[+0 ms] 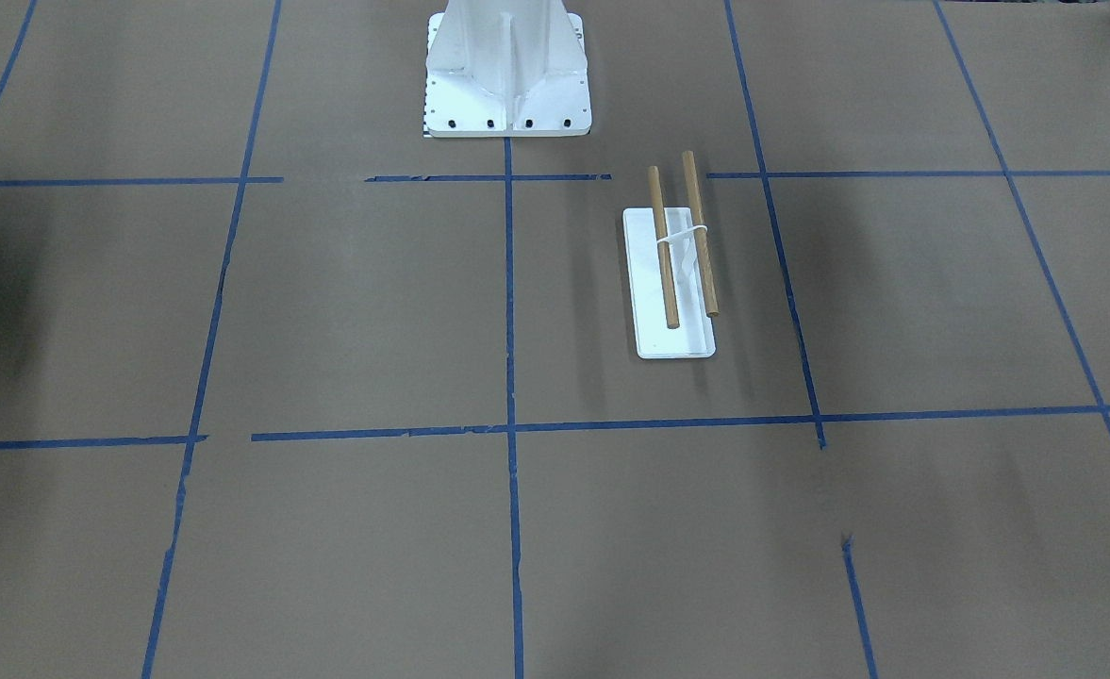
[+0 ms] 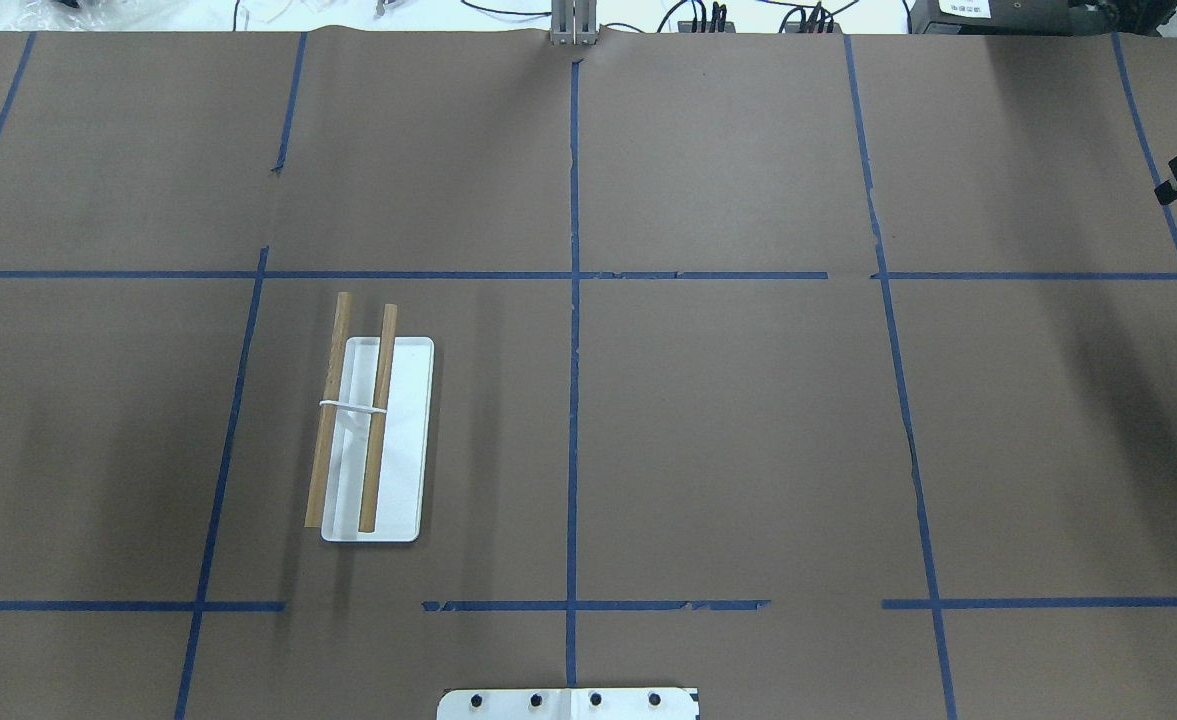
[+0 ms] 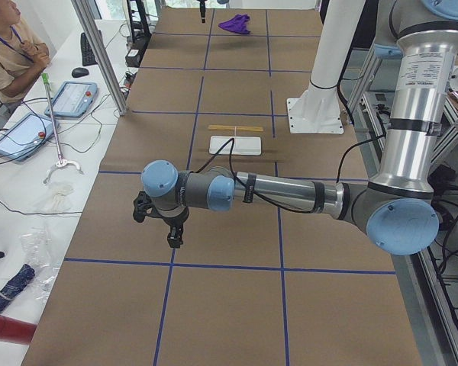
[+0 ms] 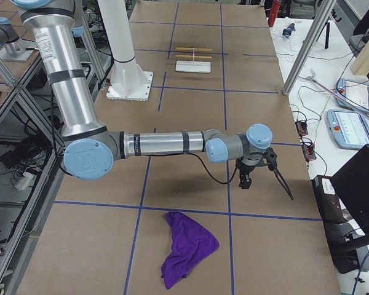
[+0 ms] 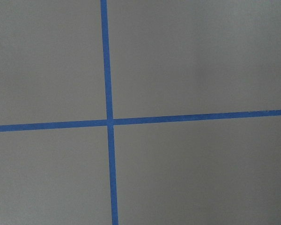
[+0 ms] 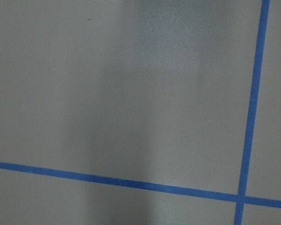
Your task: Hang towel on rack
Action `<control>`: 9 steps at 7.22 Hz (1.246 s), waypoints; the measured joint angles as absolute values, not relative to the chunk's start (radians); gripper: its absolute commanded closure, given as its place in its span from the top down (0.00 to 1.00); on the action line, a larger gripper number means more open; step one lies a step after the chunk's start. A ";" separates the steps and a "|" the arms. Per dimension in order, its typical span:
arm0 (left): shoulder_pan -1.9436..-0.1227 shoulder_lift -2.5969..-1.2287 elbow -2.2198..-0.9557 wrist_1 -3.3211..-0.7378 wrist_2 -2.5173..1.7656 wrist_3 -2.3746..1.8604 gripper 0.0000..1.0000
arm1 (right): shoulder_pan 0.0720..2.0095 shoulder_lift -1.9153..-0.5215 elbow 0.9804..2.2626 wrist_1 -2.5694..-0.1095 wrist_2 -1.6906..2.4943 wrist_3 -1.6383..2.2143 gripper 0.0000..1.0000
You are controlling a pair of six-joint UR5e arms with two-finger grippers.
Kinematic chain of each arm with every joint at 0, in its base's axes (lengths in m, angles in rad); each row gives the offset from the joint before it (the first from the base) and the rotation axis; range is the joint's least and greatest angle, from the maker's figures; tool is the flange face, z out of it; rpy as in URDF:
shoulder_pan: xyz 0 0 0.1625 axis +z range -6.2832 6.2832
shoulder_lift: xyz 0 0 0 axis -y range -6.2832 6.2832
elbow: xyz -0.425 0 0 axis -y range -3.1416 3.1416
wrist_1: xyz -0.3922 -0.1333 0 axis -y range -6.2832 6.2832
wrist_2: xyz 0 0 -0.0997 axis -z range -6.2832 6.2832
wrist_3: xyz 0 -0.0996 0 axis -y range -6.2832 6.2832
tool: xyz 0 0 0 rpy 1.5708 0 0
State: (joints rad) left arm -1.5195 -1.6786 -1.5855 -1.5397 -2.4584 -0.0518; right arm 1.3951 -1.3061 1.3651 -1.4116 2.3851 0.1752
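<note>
purple towel [image 4: 187, 247] on the table [image 4: 190, 123], near but apart from right gripper [image 4: 245, 182]

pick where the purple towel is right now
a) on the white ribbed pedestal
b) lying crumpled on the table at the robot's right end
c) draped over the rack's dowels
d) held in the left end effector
b: the purple towel lies crumpled on the brown table in the near part of the exterior right view, while the rack stands with both dowels bare.
</note>
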 measured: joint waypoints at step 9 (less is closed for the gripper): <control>-1.516 -1.681 -1.625 -1.585 -2.462 -0.034 1.00 | 1.383 -1.477 1.613 -1.540 2.124 0.021 1.00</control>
